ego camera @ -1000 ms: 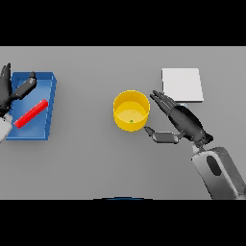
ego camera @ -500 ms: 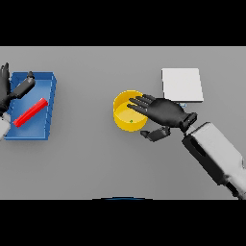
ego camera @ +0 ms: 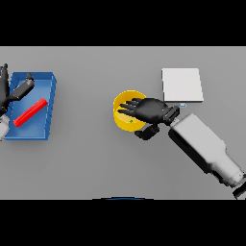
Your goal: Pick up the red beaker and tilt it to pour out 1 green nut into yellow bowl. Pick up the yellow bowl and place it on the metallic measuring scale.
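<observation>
- Yellow bowl [ego camera: 126, 116], head view: stands mid-surface, slightly right of centre, on the grey surface [ego camera: 96, 158]; one green nut [ego camera: 131, 121] lies inside, so the pour reads as done.
- Right robot hand [ego camera: 150, 109]: fingers spread over the bowl's right rim, thumb outside the wall below; whether it has closed on the rim, cannot tell.
- Metallic measuring scale [ego camera: 181, 85]: toward the far right of the surface, bare; placing the bowl is left.
- Red beaker [ego camera: 30, 112]: lying in a blue tray [ego camera: 45, 120] at the left edge.
- Left robot hand [ego camera: 9, 91]: relaxed, over the tray's far end.
</observation>
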